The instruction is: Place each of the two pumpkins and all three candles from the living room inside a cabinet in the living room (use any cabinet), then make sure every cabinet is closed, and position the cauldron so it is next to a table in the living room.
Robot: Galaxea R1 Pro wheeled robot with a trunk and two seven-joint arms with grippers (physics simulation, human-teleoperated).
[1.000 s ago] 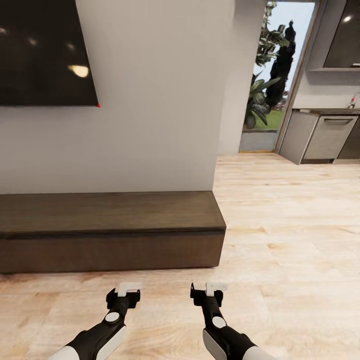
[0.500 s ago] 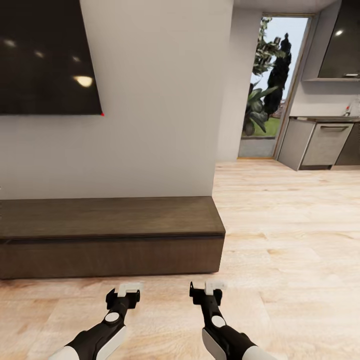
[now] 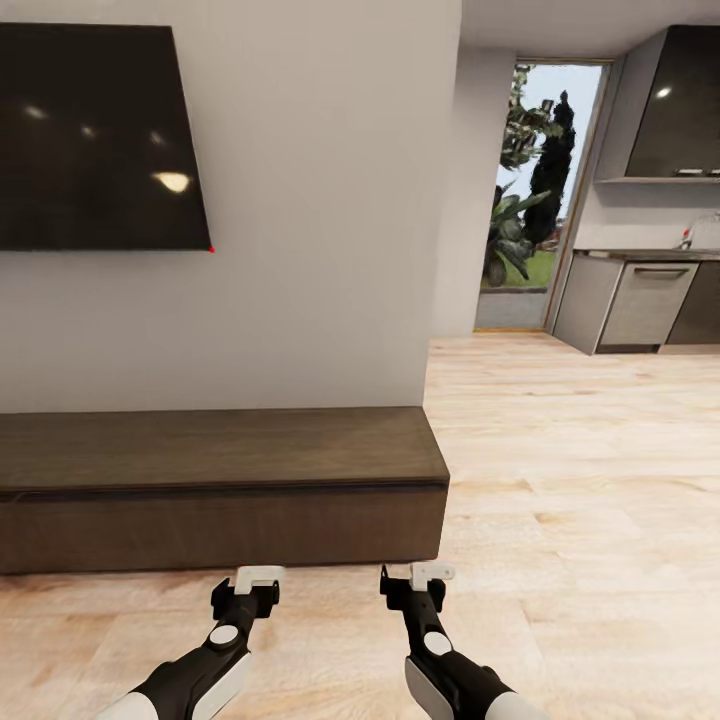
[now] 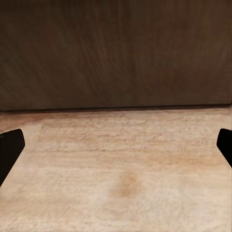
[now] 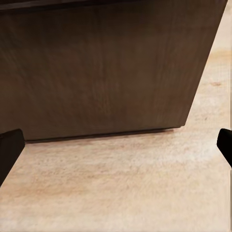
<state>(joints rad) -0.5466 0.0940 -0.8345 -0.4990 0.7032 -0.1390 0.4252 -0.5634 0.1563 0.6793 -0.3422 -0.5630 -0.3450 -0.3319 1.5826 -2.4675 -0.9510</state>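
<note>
The cabinet [image 3: 215, 485] is long, low, dark brown (all shut). The left gripper [image 3: 258, 578] and right gripper [image 3: 430, 575] are spread wide, holding nothing.

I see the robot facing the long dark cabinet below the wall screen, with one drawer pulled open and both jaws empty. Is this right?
Not quite. The cabinet is fully closed: in the head view its front is flush, with no drawer pulled out. The rest holds: it stands below the wall screen, and the left gripper and right gripper are open and empty.
</note>
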